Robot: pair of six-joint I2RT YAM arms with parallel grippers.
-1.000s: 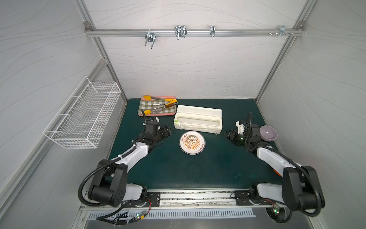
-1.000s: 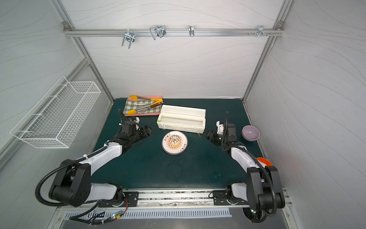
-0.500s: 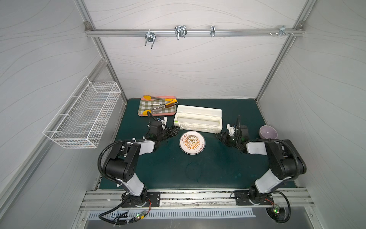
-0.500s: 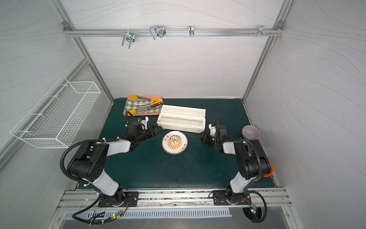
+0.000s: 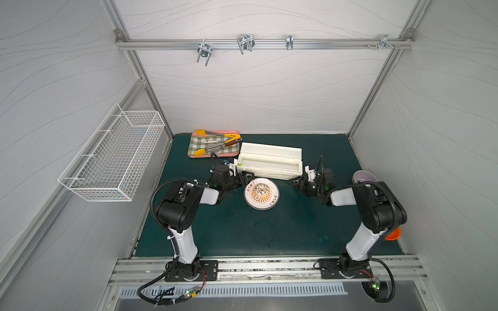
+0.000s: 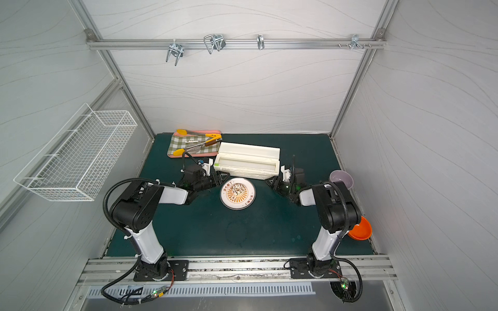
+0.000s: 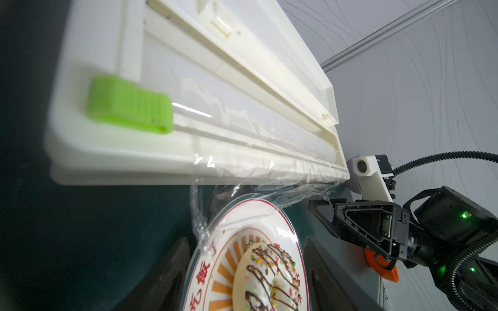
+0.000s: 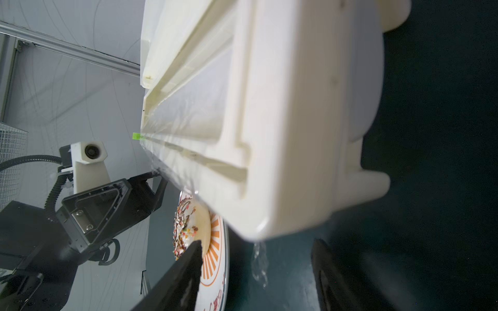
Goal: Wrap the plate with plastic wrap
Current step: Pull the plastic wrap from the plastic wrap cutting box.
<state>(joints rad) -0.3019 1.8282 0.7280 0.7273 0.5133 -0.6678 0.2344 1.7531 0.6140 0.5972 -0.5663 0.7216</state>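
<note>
Moved: left tool (image 5: 247, 179), right tool (image 5: 296, 182) are brought to dispenser (image 5: 269, 161) ends | both are held open | plastic wrap (image 7: 269, 185) still hangs from dispenser front

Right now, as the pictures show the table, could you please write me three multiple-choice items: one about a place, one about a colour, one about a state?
1. Where is the round white plate with the orange sunburst print?
A. On the far side of the long cream-white plastic dispenser box
B. On the robot's side of that box
C. On top of that box

2. What colour is the box's small ribbed plastic slider?
A. Red
B. Green
C. Blue

3. The box's lid is:
A. open
B. shut
C. taken off

Answers:
1 B: in both top views the plate lies nearer the robot than the box.
2 B: the left wrist view shows it bright green.
3 A: the lid stands raised behind the trough.
</note>
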